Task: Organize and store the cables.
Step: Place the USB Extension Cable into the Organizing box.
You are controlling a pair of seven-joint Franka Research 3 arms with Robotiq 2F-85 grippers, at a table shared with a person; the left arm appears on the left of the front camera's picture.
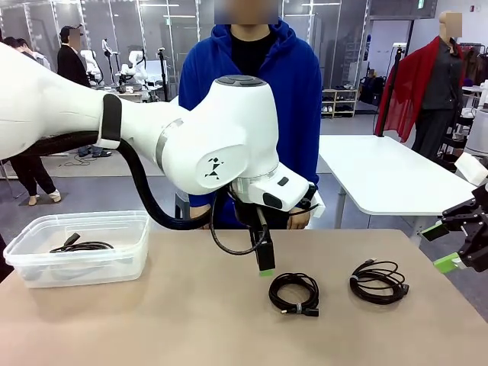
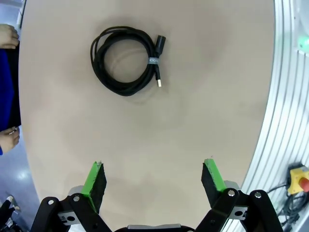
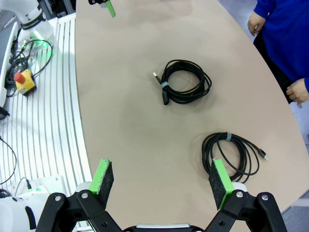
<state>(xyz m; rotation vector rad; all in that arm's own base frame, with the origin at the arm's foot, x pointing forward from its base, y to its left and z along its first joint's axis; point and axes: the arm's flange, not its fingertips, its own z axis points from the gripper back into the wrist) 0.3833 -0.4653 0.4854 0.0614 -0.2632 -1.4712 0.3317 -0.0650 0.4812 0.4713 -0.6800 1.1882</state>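
Lying flat on the tan table (image 1: pixel 152 328), 2 thin black round coils: middle cable (image 1: pixel 294 293), right cable (image 1: pixel 379 280); 1 stored cable (image 1: pixel 81 245) inside the clear bin (image 1: pixel 38 271). Spread wide, empty: left gripper (image 2: pixel 154 174), right gripper (image 3: pixel 161 176).

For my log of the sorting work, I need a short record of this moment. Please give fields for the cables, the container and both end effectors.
container: clear plastic bin at the table's left side, one coiled cable inside
cables on table: two coils, the middle cable and the right cable, apart from each other
left end effector: open, over the bare table, close to the middle cable, holding nothing
right end effector: open, near the right cable, holding nothing
person: blue hoodie, at the far side
not yet stored: two cables
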